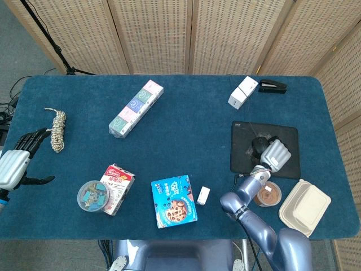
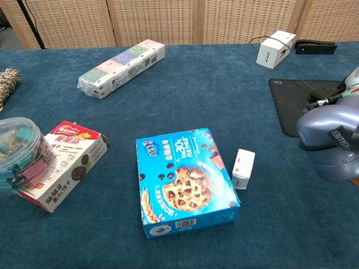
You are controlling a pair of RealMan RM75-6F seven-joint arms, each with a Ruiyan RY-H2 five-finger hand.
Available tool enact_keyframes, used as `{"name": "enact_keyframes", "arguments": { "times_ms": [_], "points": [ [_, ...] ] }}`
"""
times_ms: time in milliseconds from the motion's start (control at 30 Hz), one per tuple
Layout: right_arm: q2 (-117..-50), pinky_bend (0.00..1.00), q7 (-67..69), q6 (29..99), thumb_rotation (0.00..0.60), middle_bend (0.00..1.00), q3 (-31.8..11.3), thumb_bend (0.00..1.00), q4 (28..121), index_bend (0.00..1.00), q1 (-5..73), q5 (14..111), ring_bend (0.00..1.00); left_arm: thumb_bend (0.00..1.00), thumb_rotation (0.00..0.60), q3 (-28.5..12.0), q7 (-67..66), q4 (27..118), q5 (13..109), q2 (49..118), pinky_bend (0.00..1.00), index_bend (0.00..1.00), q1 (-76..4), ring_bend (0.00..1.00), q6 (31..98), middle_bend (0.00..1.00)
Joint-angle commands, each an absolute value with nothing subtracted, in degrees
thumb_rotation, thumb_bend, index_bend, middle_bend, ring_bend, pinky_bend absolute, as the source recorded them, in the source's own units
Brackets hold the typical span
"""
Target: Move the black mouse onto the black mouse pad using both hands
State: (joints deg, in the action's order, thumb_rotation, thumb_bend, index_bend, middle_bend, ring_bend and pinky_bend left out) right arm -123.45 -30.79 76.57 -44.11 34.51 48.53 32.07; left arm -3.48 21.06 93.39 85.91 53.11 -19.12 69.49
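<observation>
The black mouse (image 1: 258,145) lies on the black mouse pad (image 1: 282,135), left of the pad's middle. My right hand (image 1: 276,154) rests over the mouse's right side with its fingers curled onto it. In the chest view only part of that arm shows, in front of the pad's (image 2: 297,101) right part, and the mouse is hidden there. My left hand (image 1: 18,161) hovers at the table's far left edge, fingers spread and holding nothing, just left of a coil of rope (image 1: 57,130).
A brown-filled bowl (image 1: 269,194) and a beige takeaway box (image 1: 305,206) sit just in front of the pad. A white box (image 1: 243,92) and stapler (image 1: 273,87) lie behind it. A cookie box (image 1: 174,201), small white box (image 1: 203,195), snack box (image 1: 118,185), clip jar (image 1: 92,196) and tissue pack (image 1: 136,108) fill the middle and left.
</observation>
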Motion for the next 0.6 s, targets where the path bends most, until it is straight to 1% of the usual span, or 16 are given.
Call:
{"name": "enact_keyframes", "arguments": {
  "times_ms": [33, 133, 200, 267, 600],
  "points": [
    [-123.44, 0.20, -30.53, 76.46, 0.600, 0.25, -44.07, 0.48, 34.49, 0.26, 48.43, 32.33, 0.15, 0.02, 0.600, -3.45, 21.14, 93.40, 85.92, 53.10, 0.00, 0.00, -19.10, 0.00, 69.55, 0.00],
    [-123.19, 0.12, -29.46, 76.49, 0.600, 0.14, -43.94, 0.44, 35.68, 0.18, 48.06, 33.00, 0.04, 0.02, 0.600, -3.38, 21.20, 93.43, 86.01, 53.05, 0.00, 0.00, -19.10, 0.00, 69.54, 0.00],
    [-122.99, 0.08, -29.16, 76.73, 0.600, 0.10, -43.83, 0.43, 36.33, 0.16, 47.82, 33.33, 0.01, 0.02, 0.600, -3.35, 21.20, 93.44, 86.05, 53.03, 0.00, 0.00, -19.09, 0.00, 69.57, 0.00],
    [-122.74, 0.05, -28.98, 77.13, 0.600, 0.08, -43.79, 0.43, 37.31, 0.14, 47.53, 33.61, 0.00, 0.02, 0.600, -3.32, 21.11, 93.45, 86.10, 53.02, 0.00, 0.00, -19.07, 0.00, 69.64, 0.00],
    [-121.71, 0.01, -29.47, 80.13, 0.600, 0.06, -42.76, 0.42, 43.35, 0.13, 45.77, 35.16, 0.00, 0.02, 0.600, -3.15, 21.08, 93.58, 86.20, 52.87, 0.00, 0.00, -19.06, 0.00, 69.63, 0.00]
  ]
}}
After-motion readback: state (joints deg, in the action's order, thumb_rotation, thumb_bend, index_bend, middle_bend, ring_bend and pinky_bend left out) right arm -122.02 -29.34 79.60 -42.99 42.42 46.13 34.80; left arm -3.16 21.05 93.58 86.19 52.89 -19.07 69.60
